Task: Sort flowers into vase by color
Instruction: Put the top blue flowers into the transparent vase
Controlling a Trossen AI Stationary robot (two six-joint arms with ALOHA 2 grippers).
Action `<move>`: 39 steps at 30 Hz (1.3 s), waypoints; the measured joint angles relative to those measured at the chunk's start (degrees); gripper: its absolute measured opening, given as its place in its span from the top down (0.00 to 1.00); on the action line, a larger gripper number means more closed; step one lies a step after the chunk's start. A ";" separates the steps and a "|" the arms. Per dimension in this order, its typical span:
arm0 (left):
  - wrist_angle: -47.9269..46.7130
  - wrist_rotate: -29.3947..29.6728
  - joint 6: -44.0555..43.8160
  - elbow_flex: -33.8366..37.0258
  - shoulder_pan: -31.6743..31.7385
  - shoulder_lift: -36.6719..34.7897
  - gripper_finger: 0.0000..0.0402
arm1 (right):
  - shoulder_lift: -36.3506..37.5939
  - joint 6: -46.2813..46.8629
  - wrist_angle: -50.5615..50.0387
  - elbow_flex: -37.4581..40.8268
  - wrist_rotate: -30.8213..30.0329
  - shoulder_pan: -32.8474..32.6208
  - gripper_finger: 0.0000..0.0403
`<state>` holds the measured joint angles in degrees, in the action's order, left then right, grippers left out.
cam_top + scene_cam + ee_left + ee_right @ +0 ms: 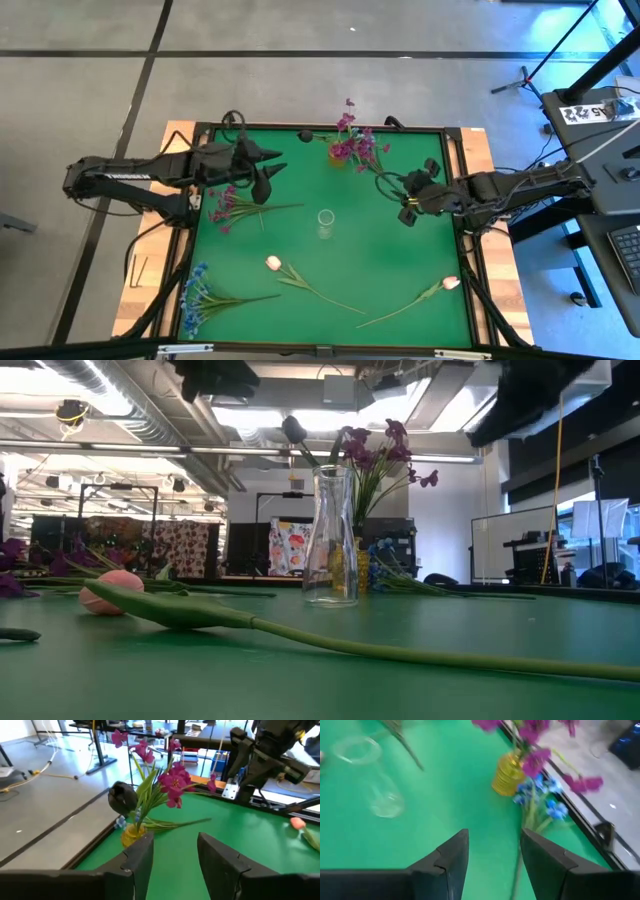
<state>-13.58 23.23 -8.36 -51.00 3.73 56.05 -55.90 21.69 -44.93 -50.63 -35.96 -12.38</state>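
Observation:
A yellow vase (340, 158) at the table's far edge holds magenta flowers (352, 140) and a dark-budded stem (122, 797). A blue spray (540, 795) lies on the table beside it. An empty clear glass vase (325, 223) stands at the centre. Another magenta spray (232, 206) lies at the left and a blue spray (200, 293) at the near left. Two white-pink tulips (274, 263) (450, 283) lie near the front. My left gripper (272, 168) hangs open above the far left. My right gripper (403, 198) hangs open above the far right, over the blue spray's stem (517, 870).
A black frame (320, 129) edges the green table, with wooden boards outside it. The right arm (265, 755) shows beyond the yellow vase in the left wrist view. The green surface between the clear vase and the tulips is bare.

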 joint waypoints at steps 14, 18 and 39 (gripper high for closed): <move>25.52 0.50 -0.68 18.36 -2.45 -3.23 0.72 | 0.42 2.94 16.03 17.97 0.41 5.46 0.56; 28.95 -0.33 -1.87 21.30 -2.45 -3.19 0.73 | 0.18 0.10 19.87 19.62 7.92 12.52 0.56; 31.07 -0.44 -3.28 22.62 -4.13 -3.19 0.73 | -14.88 -10.20 33.71 20.43 28.12 41.07 0.56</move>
<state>17.50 22.79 -11.64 -28.38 -0.40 52.86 -70.78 11.50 -11.22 -30.20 -7.84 28.68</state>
